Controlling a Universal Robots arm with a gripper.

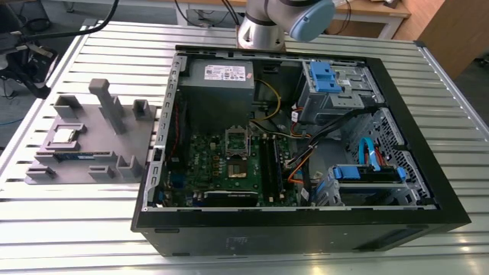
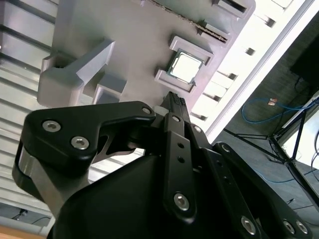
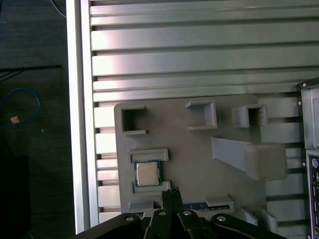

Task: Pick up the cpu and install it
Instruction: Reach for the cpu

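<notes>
The small square cpu with its shiny silver top [image 3: 147,174] lay flat in a framed pocket of the grey moulded plastic tray [image 3: 199,164]. It was clear of the black gripper [image 3: 171,191], whose fingers were pressed together on nothing. The chip sat just beyond the tips, slightly aside (square, so no long axis). A narrow green memory stick [image 3: 199,205] occupied a neighbouring slot.

Grey tray [image 1: 88,130] lies on slatted metal table [image 1: 77,209].
</notes>
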